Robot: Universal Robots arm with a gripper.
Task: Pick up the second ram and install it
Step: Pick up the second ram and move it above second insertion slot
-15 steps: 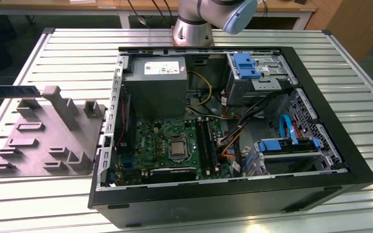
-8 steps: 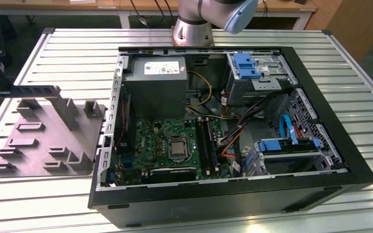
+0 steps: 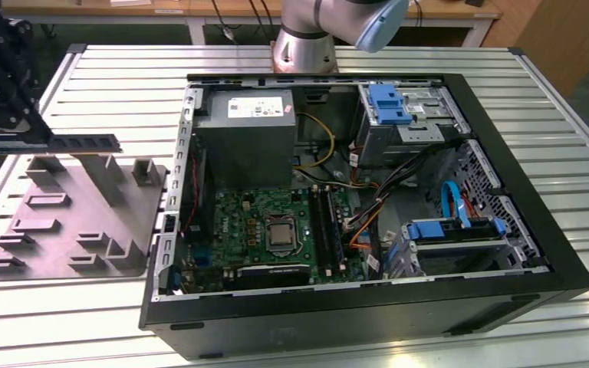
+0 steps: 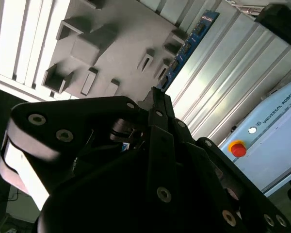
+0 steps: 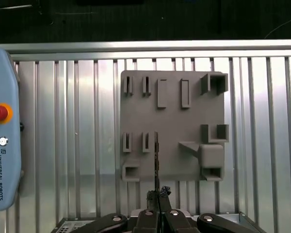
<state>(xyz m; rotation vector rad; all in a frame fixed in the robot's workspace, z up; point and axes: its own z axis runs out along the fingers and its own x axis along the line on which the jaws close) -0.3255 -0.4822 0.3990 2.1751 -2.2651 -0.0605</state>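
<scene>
Closest to me the black gripper has its jaws clamped near the middle of the second ram, a long, thin, dark blue-black memory stick that sticks out from the fingertips like a lever. Seen from the first wrist view it is edge-on and looks straight, but with so little of it between the jaws I'd worry about it pivoting or slipping if it takes any knock.

Just under it lies the grey plastic tray with upright posts. In the exterior view the stick hangs close above the tallest post, and I can't tell whether it is clear, so a sideways move could catch it there. The tray rests on the ribbed metal table, with the light blue teach pendant off to one side.

Right beside the tray, to its right in the exterior view, sits the open black computer case with the green motherboard. The dark memory slots sit low between the case walls, with orange and black cables just beside them. A tilted stick could snag those, or jam in the slot and bend under a push, and I can't judge its notch direction
</scene>
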